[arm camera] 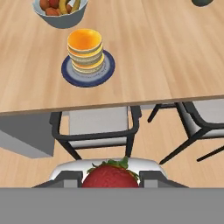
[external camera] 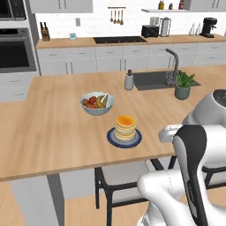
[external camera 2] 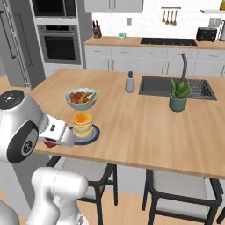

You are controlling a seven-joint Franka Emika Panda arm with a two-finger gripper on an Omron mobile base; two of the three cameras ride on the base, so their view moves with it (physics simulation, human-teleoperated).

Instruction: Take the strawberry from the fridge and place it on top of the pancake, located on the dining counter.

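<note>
We carry the strawberry (arm camera: 110,176) between the fingers (arm camera: 70,178), which sit wide apart with it filling the gap, one dark tip at each side of the berry in the hand view. In the right base view the gripper (external camera 2: 51,143) shows a spot of red at the near edge of the worktop (external camera 2: 132,127), just left of the pancake (external camera 2: 82,124), so we judge the berry has not yet reached the stack and hangs off the worktop's near side, over the chair (arm camera: 97,127) tucked below.

The risks from here, as we see them: the berry is small and round, so a slight loosening of the fingers while we swing over could let it fall to the floor or onto the chair seat. The top of the pancake is a small target; if we let go off-centre or from too high, the berry may roll off onto the plate (arm camera: 72,75) or the worktop. Coming in too low could knock the stack sideways, or catch the worktop edge on the way up.

As for containers: the dark blue-grey plate holds only the pancake stack, with nothing on top of it yet. The pale bowl (external camera: 97,109), just beyond and to the left of the plate, holds red, orange and yellow fruit, and stands close enough that a wide swing could clip it. The small pot (external camera: 182,92) near the sink (external camera: 152,79) holds a green plant and is well apart from our path
</note>
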